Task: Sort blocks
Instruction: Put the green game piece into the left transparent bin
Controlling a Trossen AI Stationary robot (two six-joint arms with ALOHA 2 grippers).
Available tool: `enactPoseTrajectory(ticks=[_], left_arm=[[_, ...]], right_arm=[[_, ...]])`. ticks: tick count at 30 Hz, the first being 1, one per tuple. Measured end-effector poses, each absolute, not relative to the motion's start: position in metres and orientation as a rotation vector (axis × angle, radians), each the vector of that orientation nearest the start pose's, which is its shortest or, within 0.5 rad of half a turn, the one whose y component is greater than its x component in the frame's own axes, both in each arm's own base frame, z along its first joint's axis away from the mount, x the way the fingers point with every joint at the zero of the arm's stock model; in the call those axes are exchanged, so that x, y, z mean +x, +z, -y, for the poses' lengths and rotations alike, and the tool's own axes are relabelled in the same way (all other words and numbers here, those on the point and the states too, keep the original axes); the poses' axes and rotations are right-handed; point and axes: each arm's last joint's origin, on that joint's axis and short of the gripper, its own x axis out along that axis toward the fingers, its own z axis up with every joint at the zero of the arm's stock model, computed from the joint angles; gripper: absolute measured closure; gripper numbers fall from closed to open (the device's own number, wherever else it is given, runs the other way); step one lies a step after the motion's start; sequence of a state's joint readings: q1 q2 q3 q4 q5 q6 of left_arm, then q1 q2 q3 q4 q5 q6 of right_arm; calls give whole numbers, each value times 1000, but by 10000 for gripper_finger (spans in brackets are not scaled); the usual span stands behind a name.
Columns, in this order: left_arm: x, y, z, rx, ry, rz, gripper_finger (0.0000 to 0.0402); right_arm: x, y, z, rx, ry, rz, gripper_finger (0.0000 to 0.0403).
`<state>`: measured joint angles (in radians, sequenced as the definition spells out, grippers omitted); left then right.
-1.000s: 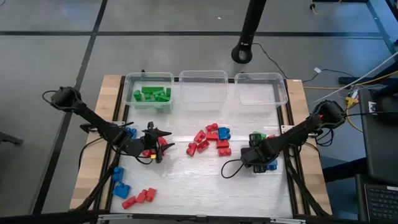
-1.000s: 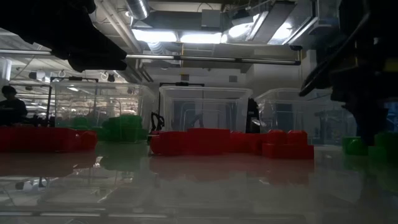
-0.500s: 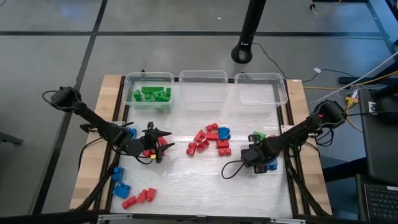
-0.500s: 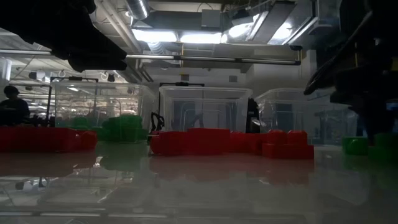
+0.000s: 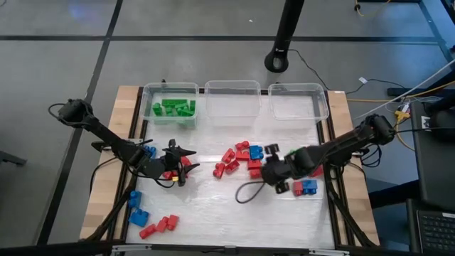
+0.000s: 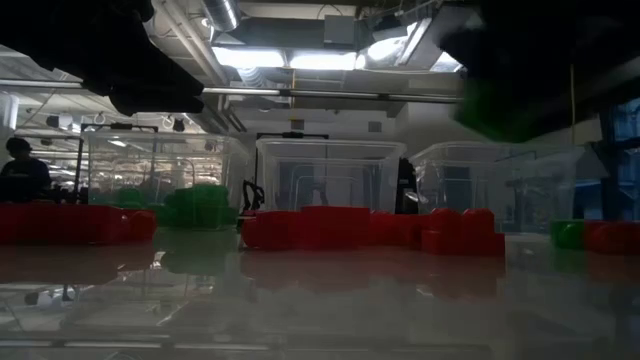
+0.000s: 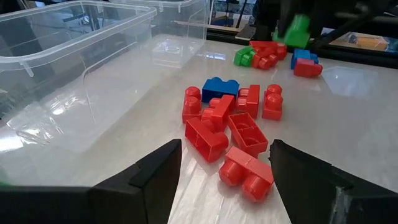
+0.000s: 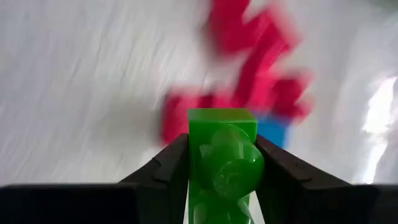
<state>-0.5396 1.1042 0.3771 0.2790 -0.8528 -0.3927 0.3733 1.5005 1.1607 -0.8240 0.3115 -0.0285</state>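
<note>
Three clear bins (image 5: 231, 93) lined up, right gripper (image 8: 222, 163) clamped on one green block (image 8: 222, 160), left gripper (image 7: 225, 171) parted, gripping nothing, facing several red blocks (image 7: 231, 130).

Red blocks (image 8: 249, 74) motion-blurred beyond right gripper (image 8: 221, 165); low-view gripper undefined.

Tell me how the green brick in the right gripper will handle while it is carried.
The green brick looks like stiff moulded plastic, so it likely won't flex. Its glossy faces may slip between the right gripper fingers. It seems small and hollow, probably light.
</note>
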Motion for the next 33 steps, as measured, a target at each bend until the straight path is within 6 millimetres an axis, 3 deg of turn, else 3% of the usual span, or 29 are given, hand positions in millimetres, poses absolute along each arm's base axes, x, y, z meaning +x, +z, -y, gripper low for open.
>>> enactPoseTrajectory(ticks=[6, 10, 16, 22, 26, 33], left_arm=[[185, 184, 85, -98, 368, -278, 171], [185, 184, 86, -100, 367, -278, 171], [185, 183, 86, -99, 367, -280, 171], [184, 183, 85, -96, 368, -283, 171], [185, 183, 85, -96, 369, -283, 171], [185, 183, 85, -98, 368, -283, 171]], right_arm=[[315, 289, -67, -532, 11, -747, 260], [342, 300, -40, -582, -73, -546, 260], [381, 292, 2, -593, -127, -329, 260], [408, 270, 47, -560, -194, -171, 260], [430, 263, 75, -525, -215, -158, 260], [475, 268, 116, -519, -225, -152, 260]])
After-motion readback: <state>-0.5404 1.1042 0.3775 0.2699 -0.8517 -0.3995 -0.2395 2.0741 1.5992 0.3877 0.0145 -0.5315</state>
